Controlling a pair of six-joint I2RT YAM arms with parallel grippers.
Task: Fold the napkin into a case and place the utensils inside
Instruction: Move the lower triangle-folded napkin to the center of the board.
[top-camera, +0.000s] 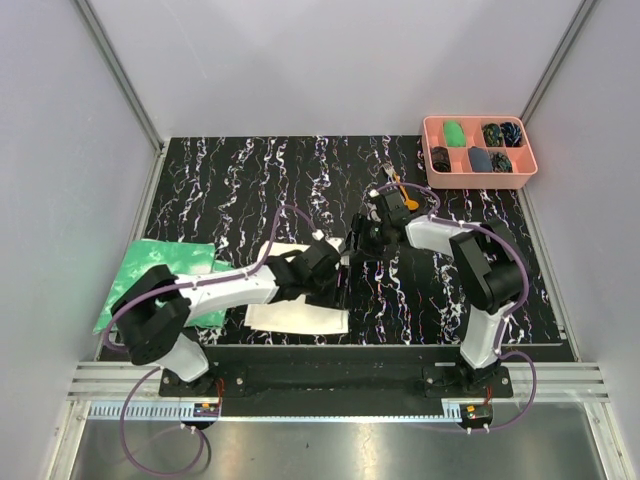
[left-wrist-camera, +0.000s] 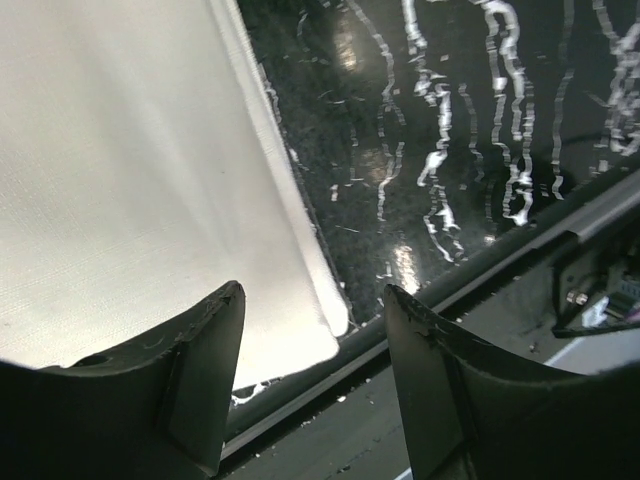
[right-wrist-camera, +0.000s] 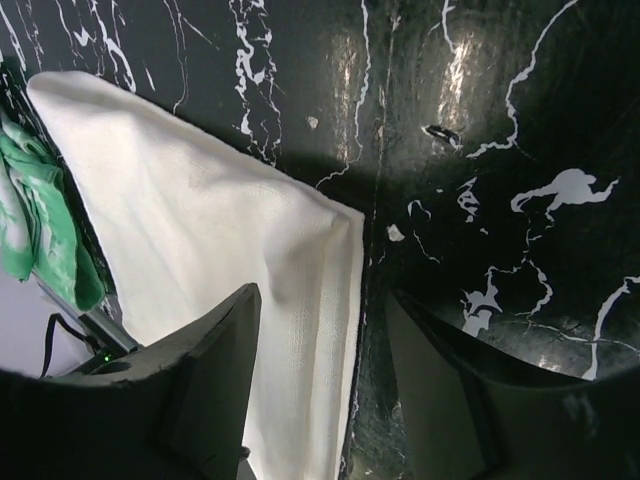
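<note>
Napkin (top-camera: 300, 318) lies flat on the table (top-camera: 220, 190), close to the front edge. It looks thin, soft and light, so it will likely droop and slide; best pinched low at a corner or edge. The left hand (top-camera: 330, 275) stretches across to its near right corner, fingers apart and empty. The right hand (top-camera: 362, 240) bends in over the far right edge, also apart and empty.

Black marbled table (top-camera: 230, 180): napkin (top-camera: 300, 318), green cloth (top-camera: 165, 262), pink tray (top-camera: 480, 119), utensils (top-camera: 398, 189).
</note>
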